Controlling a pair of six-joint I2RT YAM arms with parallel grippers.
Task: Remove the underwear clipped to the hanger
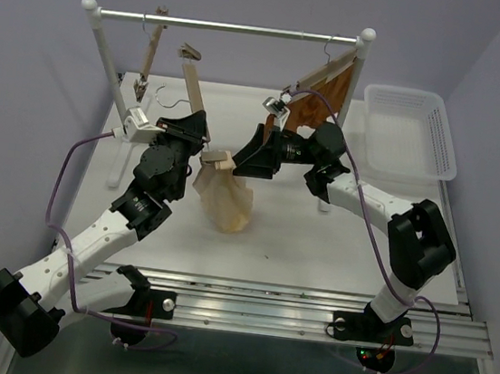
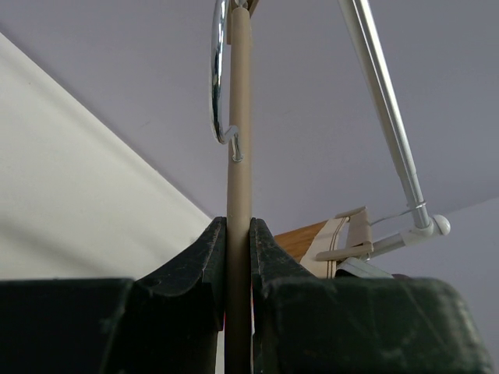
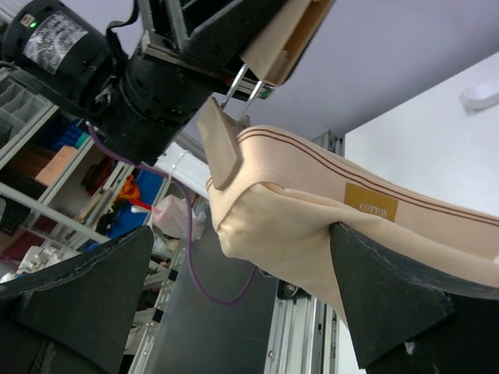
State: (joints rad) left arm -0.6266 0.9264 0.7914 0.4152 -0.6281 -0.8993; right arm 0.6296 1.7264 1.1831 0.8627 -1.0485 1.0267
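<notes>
Lavender walls, white worktop (image 1: 315, 250), and the hanger (image 1: 192, 84) is slanted in mid-air, clear of the rail (image 1: 233, 28). My left gripper (image 2: 238, 226) is pressed together on the wooden bar just below the wire hook (image 2: 219, 78). I read that as the anchor: it steadies the hanger so the other arm has something to pull against. The underwear (image 1: 227, 201) hangs from the lower clip (image 3: 221, 144) and droops toward the worktop; whether it touches, I can't tell. My right gripper (image 3: 242, 234) is spread wide right at that clip, the waistband lying across one of its fingers (image 3: 390, 304), the other clear of the cloth. Nothing is pinched on that side yet. I'd say it sits this close to the clip so a pull acts on the pinch point rather than stretching fabric. Next call, as I judge it: close on the band and draw it out of the clip. The risks are floppy cloth slipping free, or the bar twisting in my left grip.
</notes>
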